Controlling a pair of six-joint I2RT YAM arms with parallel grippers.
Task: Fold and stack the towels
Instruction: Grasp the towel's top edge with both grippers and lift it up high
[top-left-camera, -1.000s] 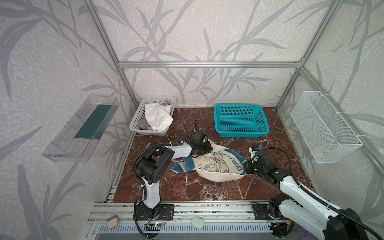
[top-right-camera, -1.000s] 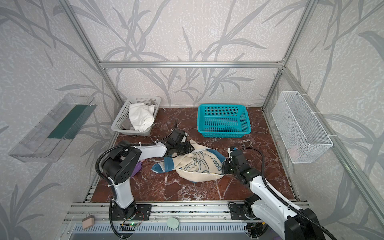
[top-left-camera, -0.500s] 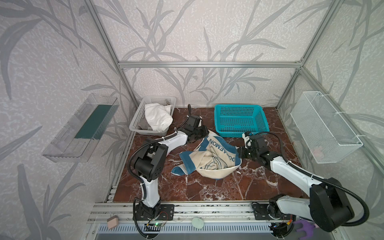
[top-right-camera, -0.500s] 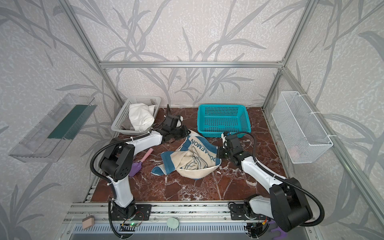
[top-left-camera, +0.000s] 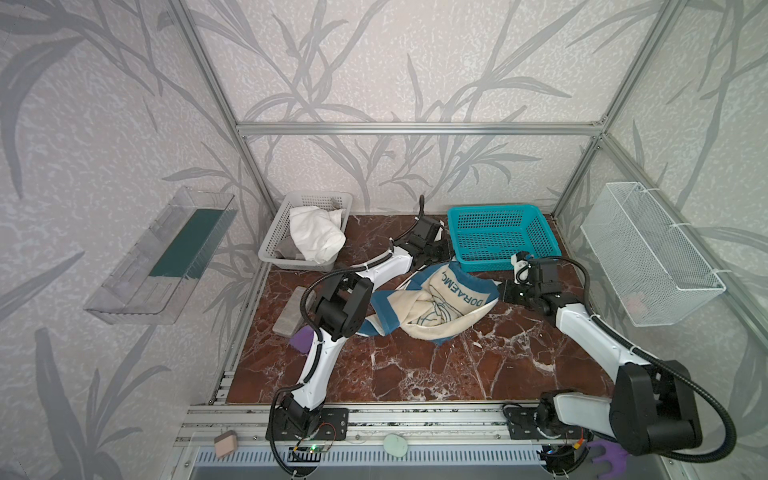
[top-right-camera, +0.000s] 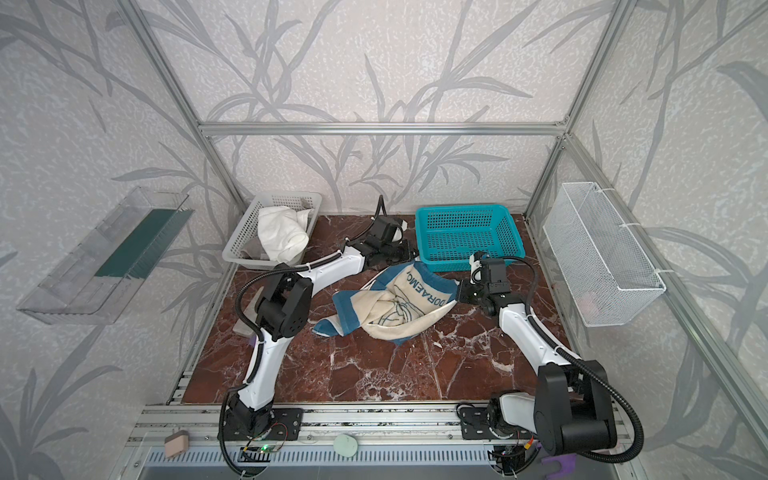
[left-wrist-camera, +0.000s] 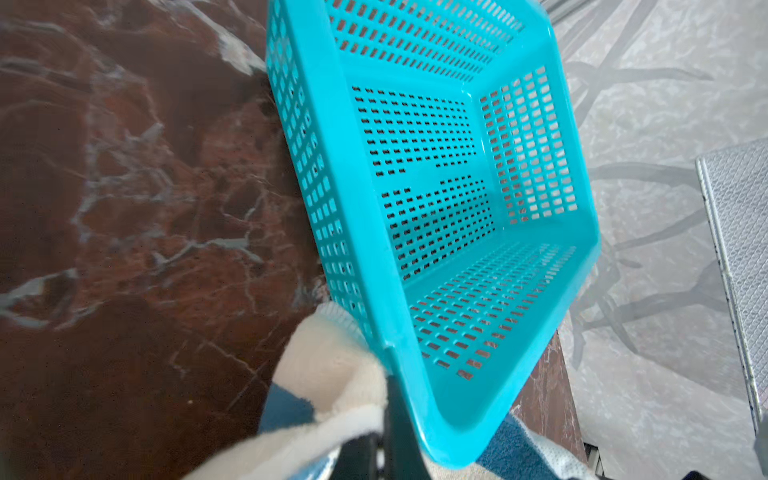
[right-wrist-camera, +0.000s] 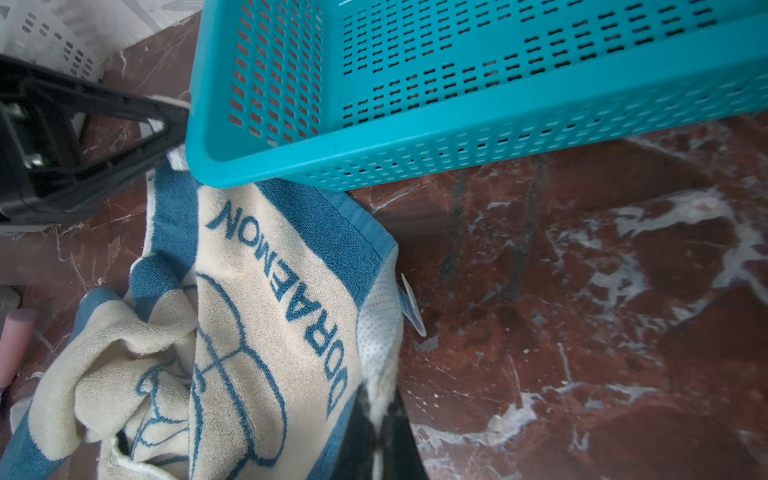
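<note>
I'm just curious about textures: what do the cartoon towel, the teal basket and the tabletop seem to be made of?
The towel: terry cloth, probably cotton; looped, fuzzy pile and soft folds. The basket: moulded plastic, glossy teal, with regular slots. The tabletop: looks like polished red-brown marble with white veins, though it could be a printed surface.

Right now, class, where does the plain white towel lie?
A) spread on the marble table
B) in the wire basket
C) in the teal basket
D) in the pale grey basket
D: the white towel sits bunched inside the pale grey basket.
</note>
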